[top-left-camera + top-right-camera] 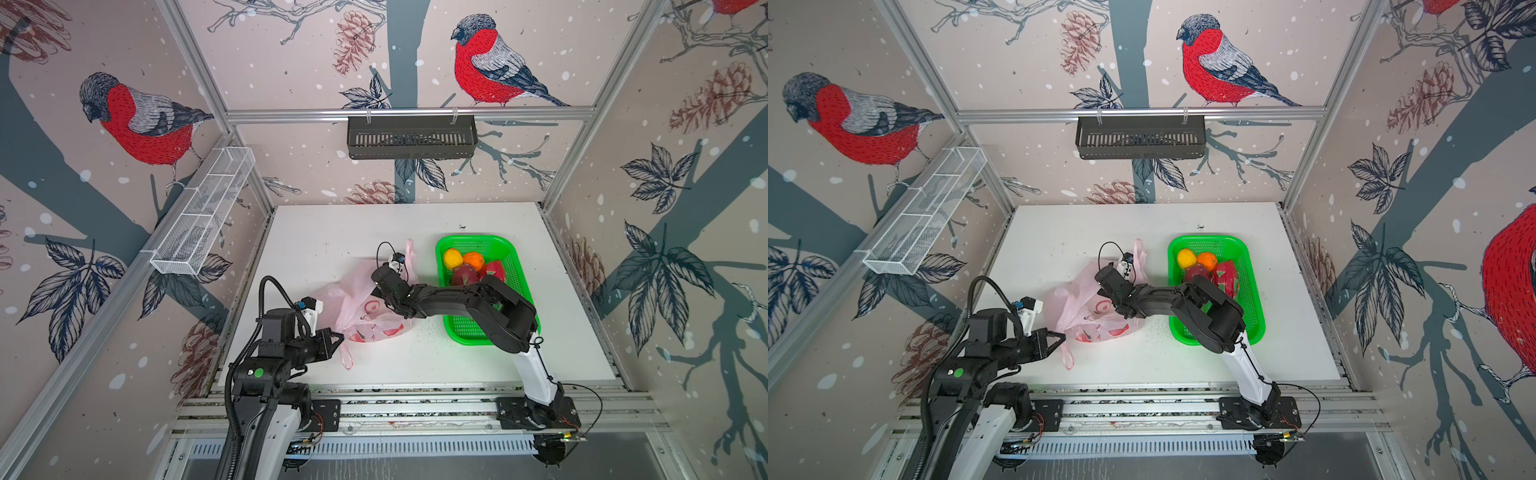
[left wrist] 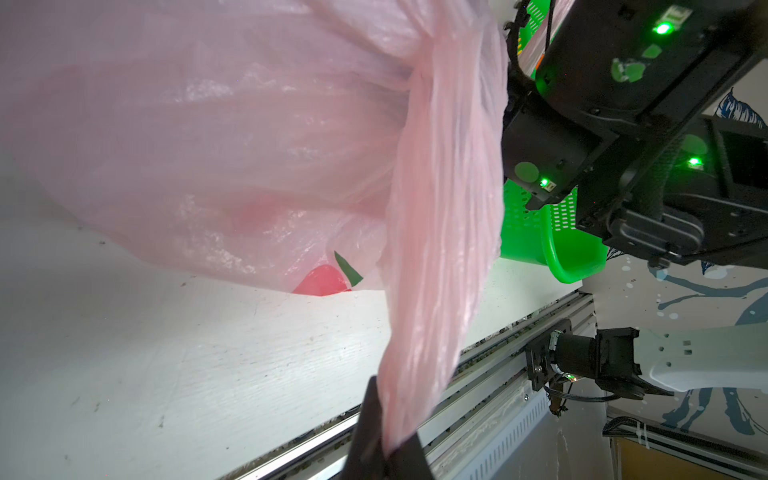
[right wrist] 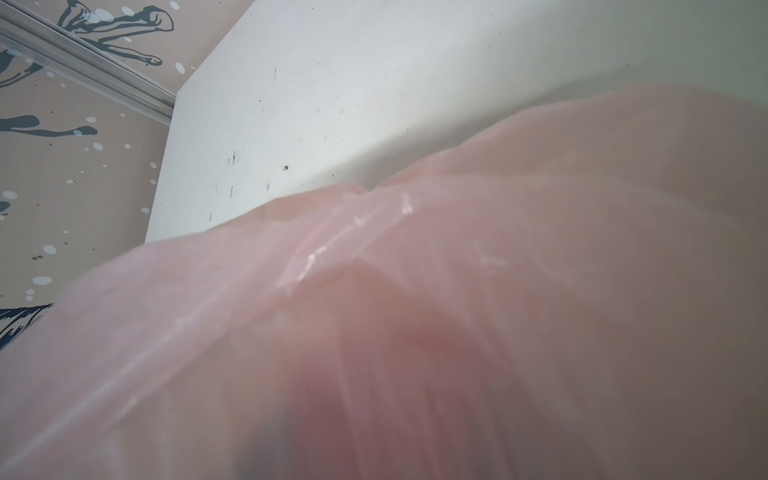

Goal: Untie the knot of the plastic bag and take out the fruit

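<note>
No legible text, label, brand, number or sign appears on anything in any view.

Both top views look down from high up at the whole white table, while each wrist camera sits very close to the pink plastic bag, which all views share.

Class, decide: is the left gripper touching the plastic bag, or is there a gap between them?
Touching. In the left wrist view the left gripper is shut on the plastic bag: a twisted pink length of it runs straight in between the dark jaws.
</note>
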You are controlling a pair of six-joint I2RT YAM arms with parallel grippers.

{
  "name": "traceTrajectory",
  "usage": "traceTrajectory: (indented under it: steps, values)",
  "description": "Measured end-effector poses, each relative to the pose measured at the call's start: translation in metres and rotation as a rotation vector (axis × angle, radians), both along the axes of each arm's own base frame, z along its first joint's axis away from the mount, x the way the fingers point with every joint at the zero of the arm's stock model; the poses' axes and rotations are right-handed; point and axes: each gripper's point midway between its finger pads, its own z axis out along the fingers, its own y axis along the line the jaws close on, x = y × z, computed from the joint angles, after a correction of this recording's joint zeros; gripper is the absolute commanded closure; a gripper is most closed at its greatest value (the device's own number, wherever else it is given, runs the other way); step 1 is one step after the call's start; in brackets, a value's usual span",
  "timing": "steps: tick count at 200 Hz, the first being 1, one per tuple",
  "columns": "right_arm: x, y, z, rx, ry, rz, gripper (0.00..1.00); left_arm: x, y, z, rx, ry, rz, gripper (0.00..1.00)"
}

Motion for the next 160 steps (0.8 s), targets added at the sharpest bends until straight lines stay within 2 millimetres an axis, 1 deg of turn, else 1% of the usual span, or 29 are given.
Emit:
traceTrajectory:
  steps: [37,63,92,109,136,160]
  values:
    - [-0.005,-0.003,0.013,0.027,-0.006,0.016,0.78,0.002,0.0,-0.001,0.004,0.016,0.002,1.0]
    - [-0.006,-0.005,0.021,0.04,-0.015,0.017,0.78,0.002,0.0,-0.001,0.005,0.02,0.002,1.0]
    - [-0.006,-0.005,0.024,0.049,-0.018,0.022,0.78,0.005,0.001,0.001,0.006,0.008,0.005,1.0]
    - [-0.006,-0.006,0.028,0.051,-0.022,0.025,0.78,0.01,0.001,0.004,-0.002,-0.005,0.017,1.0]
    - [-0.01,-0.004,0.042,0.062,-0.041,0.048,0.78,0.02,0.003,0.008,-0.009,-0.02,0.055,1.0]
    - [-0.02,0.002,0.055,0.066,-0.059,0.09,0.78,0.033,0.008,0.011,-0.01,-0.033,0.11,1.0]
